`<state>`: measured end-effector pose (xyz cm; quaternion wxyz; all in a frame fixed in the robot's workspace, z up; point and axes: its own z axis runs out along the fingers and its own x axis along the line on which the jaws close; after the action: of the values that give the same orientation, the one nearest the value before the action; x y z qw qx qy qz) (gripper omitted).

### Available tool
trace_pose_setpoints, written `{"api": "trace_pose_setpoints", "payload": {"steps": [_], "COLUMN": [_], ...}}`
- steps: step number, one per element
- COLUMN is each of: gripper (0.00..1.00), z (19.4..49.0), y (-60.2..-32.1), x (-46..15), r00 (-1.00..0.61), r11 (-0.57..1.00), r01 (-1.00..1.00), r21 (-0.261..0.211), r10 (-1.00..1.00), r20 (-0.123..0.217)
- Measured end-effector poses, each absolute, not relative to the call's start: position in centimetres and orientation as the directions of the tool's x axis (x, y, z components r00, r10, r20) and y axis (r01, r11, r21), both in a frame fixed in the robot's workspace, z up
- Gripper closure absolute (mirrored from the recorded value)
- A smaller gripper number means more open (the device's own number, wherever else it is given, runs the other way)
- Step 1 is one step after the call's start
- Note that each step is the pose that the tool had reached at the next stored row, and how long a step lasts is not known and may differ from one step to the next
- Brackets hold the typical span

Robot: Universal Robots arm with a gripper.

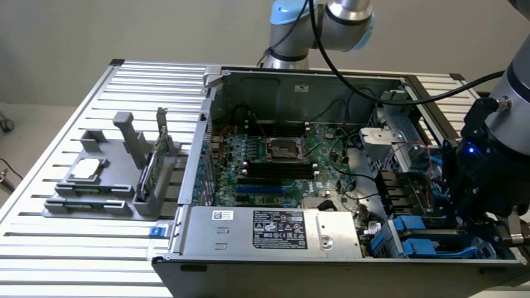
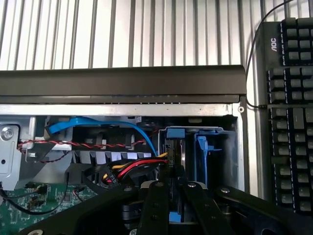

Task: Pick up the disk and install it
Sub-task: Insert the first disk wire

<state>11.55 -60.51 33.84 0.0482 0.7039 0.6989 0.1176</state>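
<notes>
The disk (image 2: pixel 175 159) stands on its thin edge, its blue plastic frame (image 2: pixel 188 133) around it, in the drive bay at the corner of the open computer case (image 1: pixel 331 257). My gripper (image 2: pixel 175 198) reaches down over it, the two black fingers (image 2: pixel 155 208) close together on either side of the disk's edge, shut on it. In the exterior view the gripper (image 1: pixel 499 231) hangs low at the case's corner on that view's right, beside the blue carriers (image 1: pixel 422 242) in the bay.
Red, yellow and blue cables (image 2: pixel 132 169) run right beside the bay. The power supply (image 1: pixel 277 230) and motherboard (image 1: pixel 282 161) fill the case. A grey holder (image 1: pixel 87 198) with a silver chip (image 1: pixel 87 169) and a green card (image 1: pixel 153 167) stands on the exterior view's left. A keyboard (image 2: pixel 291 112) lies outside the case.
</notes>
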Motion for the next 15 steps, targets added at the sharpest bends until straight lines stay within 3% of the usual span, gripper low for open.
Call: {"api": "trace_pose_setpoints", "payload": {"steps": [15], "gripper": [0.83], "z": [33.59], "y": [-60.22], "x": [11.48], "r00": [0.003], "r11": [-0.025], "r01": [0.972], "r21": [0.234], "r10": [0.996], "r20": [0.09]}}
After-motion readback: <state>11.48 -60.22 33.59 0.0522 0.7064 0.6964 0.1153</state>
